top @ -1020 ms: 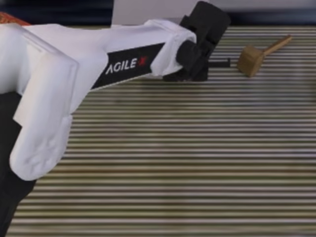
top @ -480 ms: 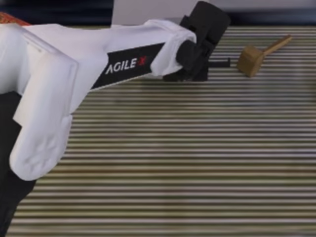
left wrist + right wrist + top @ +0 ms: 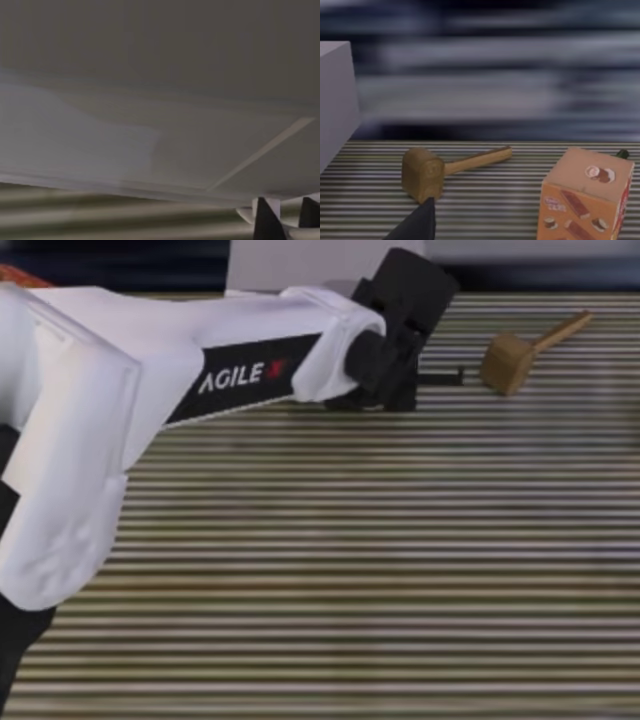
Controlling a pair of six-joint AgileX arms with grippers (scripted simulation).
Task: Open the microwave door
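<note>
The microwave (image 3: 300, 265) is a light-grey box at the table's back edge, mostly covered by my left arm. Its side also shows in the right wrist view as a grey block, the microwave (image 3: 335, 100). In the left wrist view its pale grey front (image 3: 150, 100) fills the frame at very close range; the door's window cannot be made out. My left gripper (image 3: 405, 340) is pressed against that front. Its two dark fingertips (image 3: 265, 225) straddle a white handle bar (image 3: 247, 215) on the door. My right gripper (image 3: 422, 225) is parked outside the top view.
A wooden mallet (image 3: 520, 355) lies on the striped table to the right of my left gripper, and appears as the mallet (image 3: 427, 175) in the right wrist view. An orange snack carton (image 3: 585, 200) stands to its right. My left arm spans the table's back left.
In the last half second my left arm and its gripper shifted a little to the left, staying at the microwave's front. The mallet has not moved.
</note>
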